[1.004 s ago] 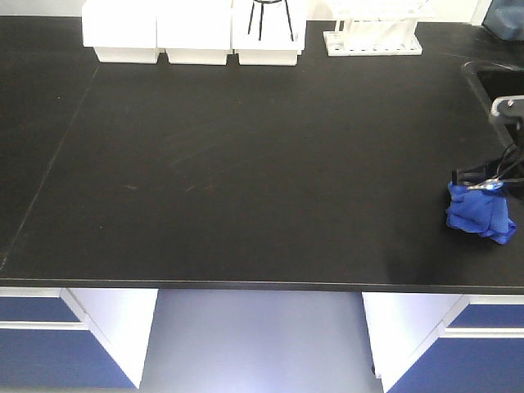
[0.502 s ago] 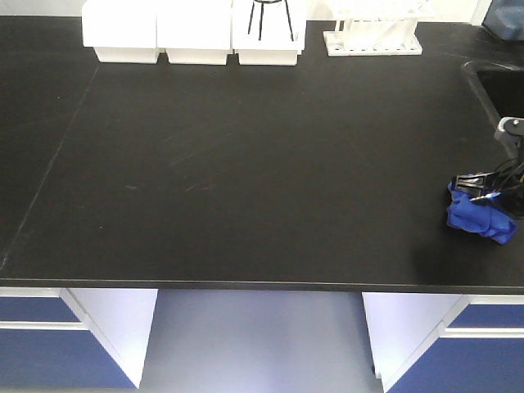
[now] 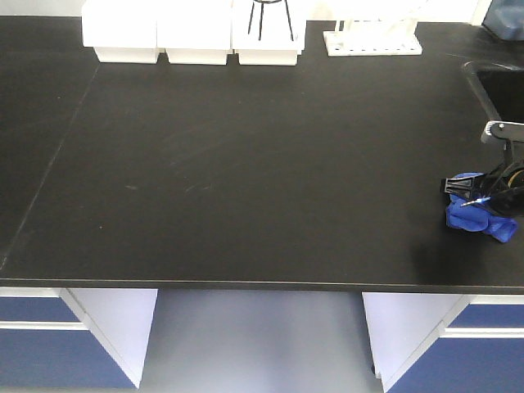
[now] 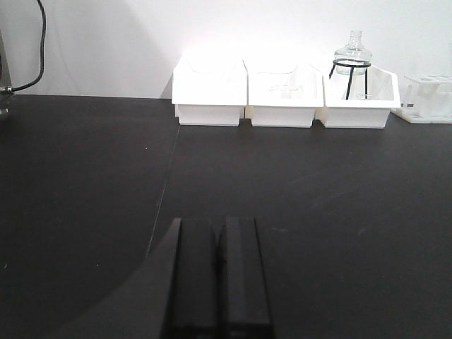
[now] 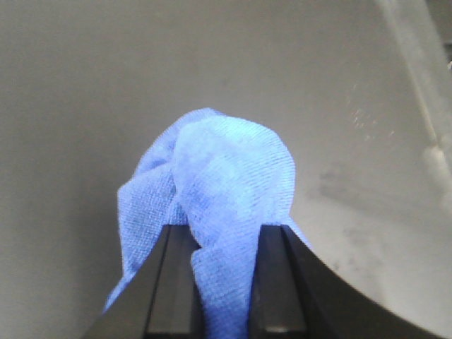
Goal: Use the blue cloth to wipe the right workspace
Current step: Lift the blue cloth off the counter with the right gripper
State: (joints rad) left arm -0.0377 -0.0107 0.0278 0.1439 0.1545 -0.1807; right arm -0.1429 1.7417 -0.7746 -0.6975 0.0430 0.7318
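- My right claw [image 5: 222, 272] is clamped on the blue cloth [image 5: 215, 166], with a fold bunched up between the two fingers [image 5: 173, 282].
- In the front view the blue cloth [image 3: 481, 219] sits at the far right edge of the tabletop [image 3: 246, 164], near the sink [image 3: 499, 86], and seems to rest on the surface (I cannot be sure it presses down).
- My left claw [image 4: 217, 275] is closed on nothing and hangs over the tabletop, well apart from the cloth.
- Progress, as I judge it: the cloth is gripped where it lies at the right side. No wiped track shows, so most of the wiping looks still to do.
- Against a second ago, my right claw has come lower and a little left. It covers more of the cloth, which looks more squashed. The white boxes [image 3: 196, 33] have not moved.
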